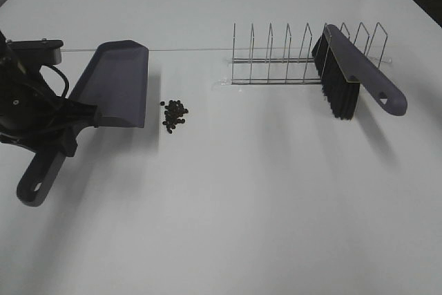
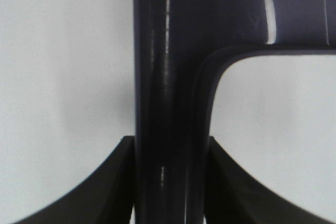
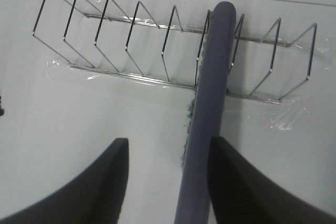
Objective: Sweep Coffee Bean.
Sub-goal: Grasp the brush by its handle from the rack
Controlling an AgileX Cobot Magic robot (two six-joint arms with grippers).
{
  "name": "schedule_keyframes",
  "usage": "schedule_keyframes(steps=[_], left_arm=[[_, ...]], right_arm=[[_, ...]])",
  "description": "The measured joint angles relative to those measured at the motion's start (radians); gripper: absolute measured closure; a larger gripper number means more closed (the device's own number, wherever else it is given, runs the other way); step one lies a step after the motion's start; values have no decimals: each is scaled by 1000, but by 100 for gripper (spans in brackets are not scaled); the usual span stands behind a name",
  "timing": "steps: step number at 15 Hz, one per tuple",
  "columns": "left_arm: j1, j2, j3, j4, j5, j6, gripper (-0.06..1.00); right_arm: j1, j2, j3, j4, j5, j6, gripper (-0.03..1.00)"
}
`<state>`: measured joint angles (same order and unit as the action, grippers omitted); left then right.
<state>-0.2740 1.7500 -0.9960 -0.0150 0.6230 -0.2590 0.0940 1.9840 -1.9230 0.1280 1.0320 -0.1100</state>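
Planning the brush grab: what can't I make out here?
Right hand: exterior view's top edge cuts it off, so its height above the brush is unclear.
Beans: too small to count, exterior view.
Dustpan: left wrist view shows its handle and part of the pan; lip out of frame.

Dustpan (image 1: 114,81): smooth moulded plastic, grey-purple and glossy, with sharp light streaks along the handle (image 2: 168,103). Brush (image 1: 359,70): smooth plastic back of the same colour, semi-gloss. Bristles (image 1: 335,88): black, fibrous, matt. Rack (image 1: 290,53): thin bright metal wire. Film (image 3: 286,119) under the rack: clear, crinkled, shiny. Beans (image 1: 174,113): dark, faint sheen. Counter (image 1: 242,205): white, smooth, matt.
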Motion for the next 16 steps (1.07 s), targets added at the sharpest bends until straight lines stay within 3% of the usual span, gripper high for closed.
schedule_keyframes(steps=[4,16], left_arm=[[0,0,0,0,0,0,59],[0,0,0,0,-28,-1,60]], right_arm=[[0,170,-154,-74,41,21,45],[0,365,-163,-104,42,27,40]])
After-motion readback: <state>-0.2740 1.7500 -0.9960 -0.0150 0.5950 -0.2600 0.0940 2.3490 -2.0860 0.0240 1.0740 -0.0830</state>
